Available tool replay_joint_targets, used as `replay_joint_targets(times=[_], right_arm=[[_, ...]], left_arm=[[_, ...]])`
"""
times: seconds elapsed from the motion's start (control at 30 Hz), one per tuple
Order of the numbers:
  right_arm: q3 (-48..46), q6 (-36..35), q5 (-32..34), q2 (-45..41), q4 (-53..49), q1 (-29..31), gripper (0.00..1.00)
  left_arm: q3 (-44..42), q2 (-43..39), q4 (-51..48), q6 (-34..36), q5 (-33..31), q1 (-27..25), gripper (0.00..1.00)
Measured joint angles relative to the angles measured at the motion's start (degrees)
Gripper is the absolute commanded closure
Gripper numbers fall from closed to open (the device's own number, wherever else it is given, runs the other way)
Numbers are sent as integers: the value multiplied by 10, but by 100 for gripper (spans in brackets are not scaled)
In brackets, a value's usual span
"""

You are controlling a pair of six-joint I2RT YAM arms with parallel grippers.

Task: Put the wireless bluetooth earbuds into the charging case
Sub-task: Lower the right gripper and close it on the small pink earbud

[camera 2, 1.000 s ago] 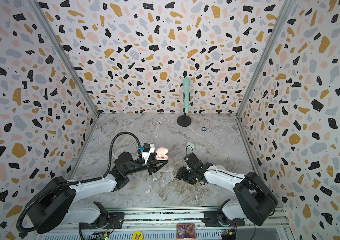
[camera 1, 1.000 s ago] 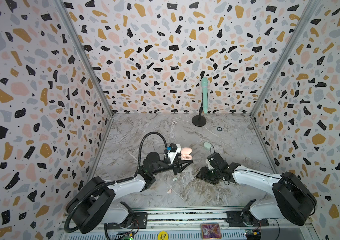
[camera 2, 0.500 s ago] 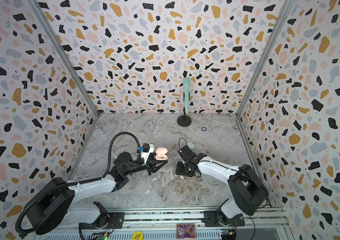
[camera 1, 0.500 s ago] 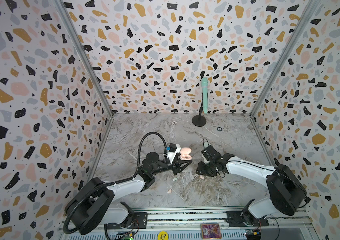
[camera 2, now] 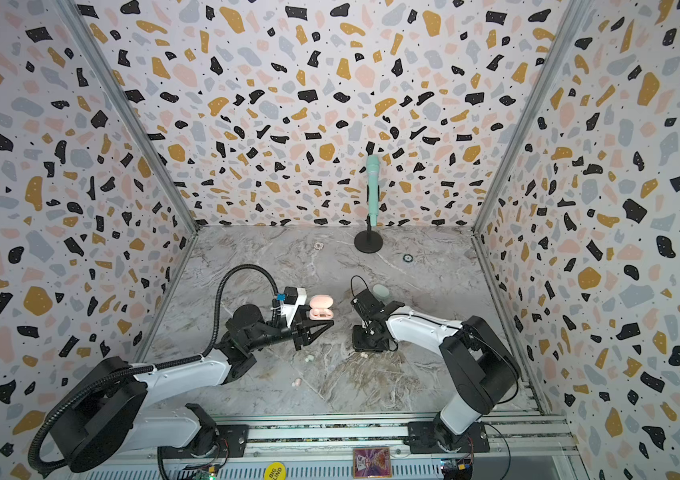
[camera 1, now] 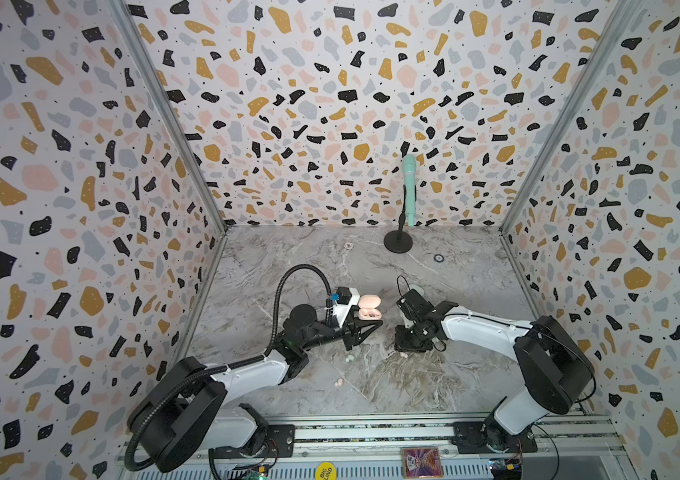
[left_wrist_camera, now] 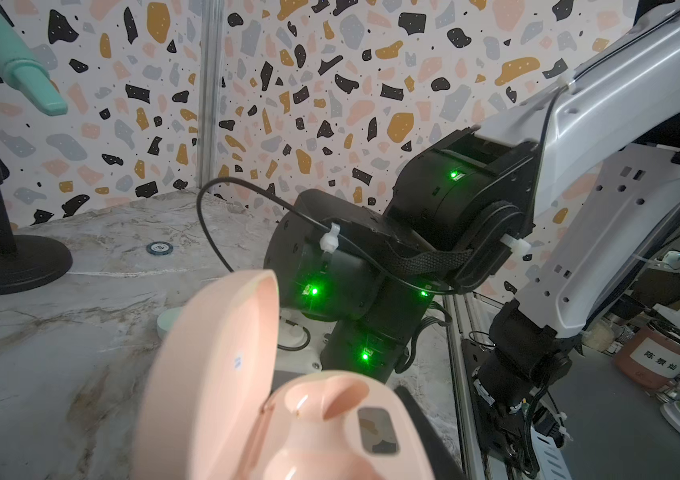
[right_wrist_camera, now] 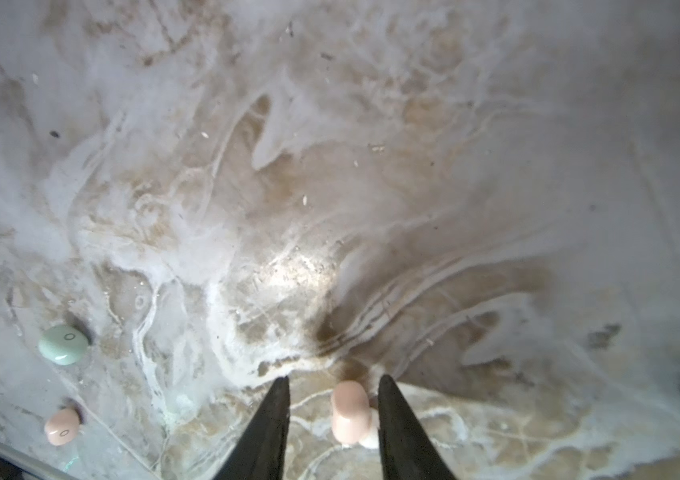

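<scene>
Right arm has swung in toward the case over the last second, jaws narrowing; left arm unmoved. Nearest, well in front of the case: spare bud (camera 1: 339, 382), pink, then mint bud (camera 1: 348, 358) closer in. Front-right of the case, right gripper (right_wrist_camera: 332, 378) points down, partly open, gripping nothing yet. Target bud (right_wrist_camera: 348, 411), pink, lies between its fingers, close to one, clear of the other. Case (camera 1: 369, 307) is open, lid up, clamped in the closed left gripper (camera 1: 373, 326). Behind-right of it, mint case (camera 1: 415, 289), shut.

Step is the pinch. Better to centre on the bud before closing, else the near finger may shove it aside. Squeeze gently; it looks small and round enough to squirt out.

Only the right wrist view shows those finger gaps; top views give just a pink speck under the gripper. Only the left wrist view shows the case's wells (left_wrist_camera: 321, 405), seemingly empty.
</scene>
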Motion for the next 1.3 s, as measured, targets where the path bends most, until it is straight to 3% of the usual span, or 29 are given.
replay_joint_targets(times=[0.73, 1.3], right_arm=[[10, -20, -9, 23, -21, 1, 72], [11, -21, -5, 25, -24, 10, 86]], left_arm=[[-4, 0, 0, 0, 0, 3, 89], [-4, -1, 0, 0, 0, 3, 89]])
